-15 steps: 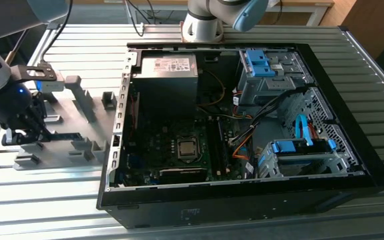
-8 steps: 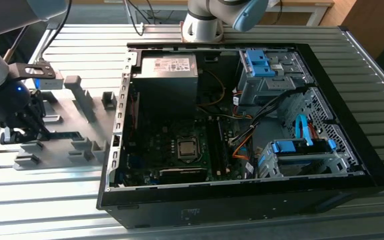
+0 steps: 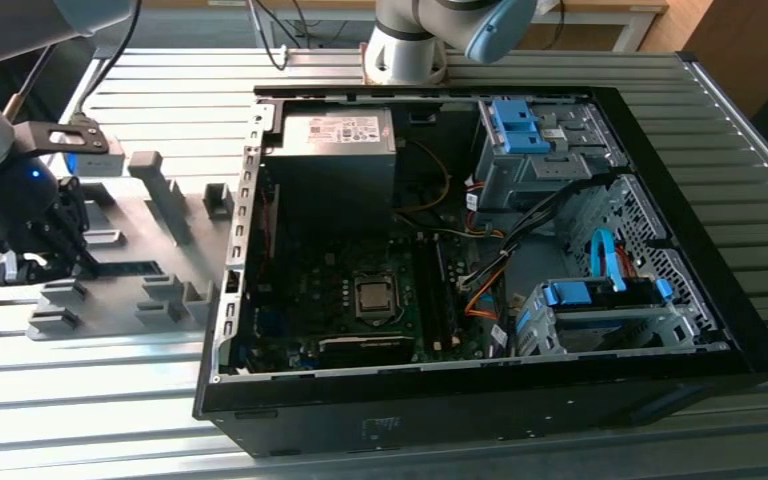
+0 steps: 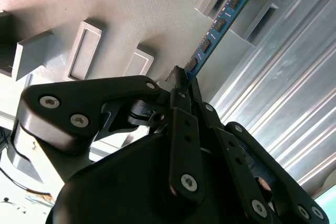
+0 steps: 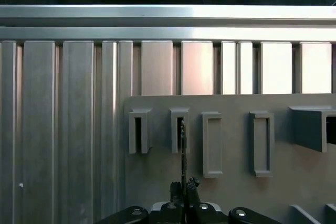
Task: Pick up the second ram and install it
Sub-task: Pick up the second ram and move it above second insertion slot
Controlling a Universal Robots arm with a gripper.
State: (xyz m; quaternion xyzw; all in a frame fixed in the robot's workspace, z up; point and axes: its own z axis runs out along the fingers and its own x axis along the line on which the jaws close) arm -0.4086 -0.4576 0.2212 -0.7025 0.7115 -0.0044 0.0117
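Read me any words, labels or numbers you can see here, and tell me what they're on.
White label on the power supply: too small to read.
Sticker on the computer case: blurred.
Chips on the second ram, clamped in the gripper: no legible print.

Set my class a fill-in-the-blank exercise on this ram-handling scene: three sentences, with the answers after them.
1. The gripper has its jaws ____ on the ram.
2. The ram's far end sits in a ____ of the grey holder.
3. In the exterior view, the open computer case lies on the view's ____ side, and the gripper is on the other.
Missing words: shut; slot; right.
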